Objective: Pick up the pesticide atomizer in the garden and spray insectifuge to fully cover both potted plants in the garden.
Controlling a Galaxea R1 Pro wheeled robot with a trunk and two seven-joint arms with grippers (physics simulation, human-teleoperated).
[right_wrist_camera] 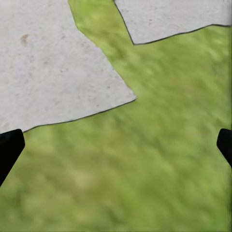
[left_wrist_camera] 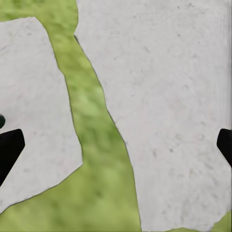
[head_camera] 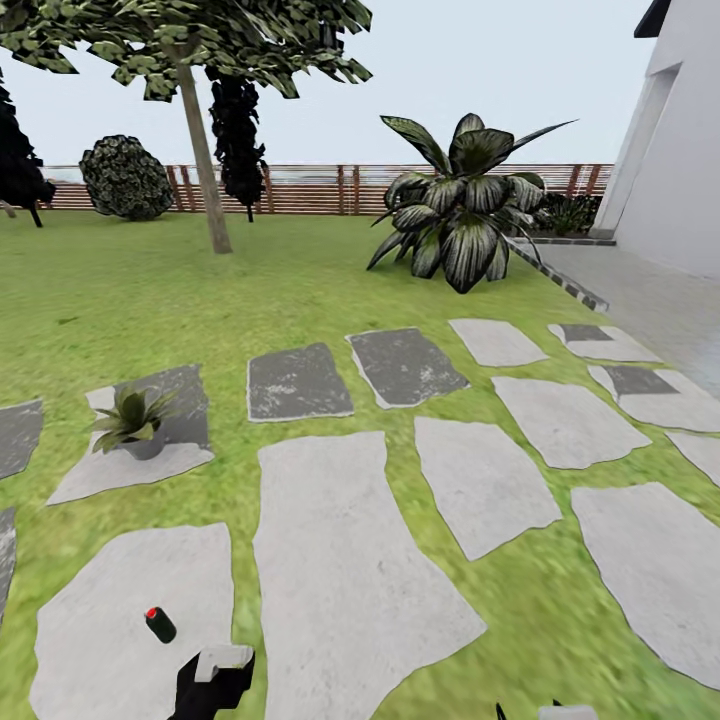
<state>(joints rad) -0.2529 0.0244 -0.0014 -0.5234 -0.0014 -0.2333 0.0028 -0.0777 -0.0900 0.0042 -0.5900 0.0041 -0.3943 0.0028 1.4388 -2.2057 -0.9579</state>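
Clearly the step in hand is the pickup: the atomizer [head_camera: 160,625], a small dark bottle with a red cap, stands upright on a pale stone [head_camera: 90,640] at the lower left of the head view, untouched. Above it, at mid left, 1 potted plant [head_camera: 135,422] sits on a stone that is part grey, part white; I cannot find a 2nd plant in these frames. Just right of the atomizer, at the bottom edge, the left gripper [head_camera: 222,672] hangs near the bottle but apart from it. In the left wrist view its 2 fingertips [left_wrist_camera: 9,150] stand at opposite edges of the frame with bare stone and a strip of grass between them, so the fingers are spread wide and hold nothing. Further right in the head view, the big dark-leaved shrub [head_camera: 462,205] and the fence [head_camera: 320,188] fill the upper middle, and the right gripper [head_camera: 545,712] barely pokes in at the bottom; its wrist view shows fingertips [right_wrist_camera: 10,147] spread wide over grass, empty. To do this well, I would bring the left gripper over the bottle, line the fingers across its body rather than the cap, descend slowly, and close only once the bottle sits between them, since a standing round bottle will likely tip over if nudged.
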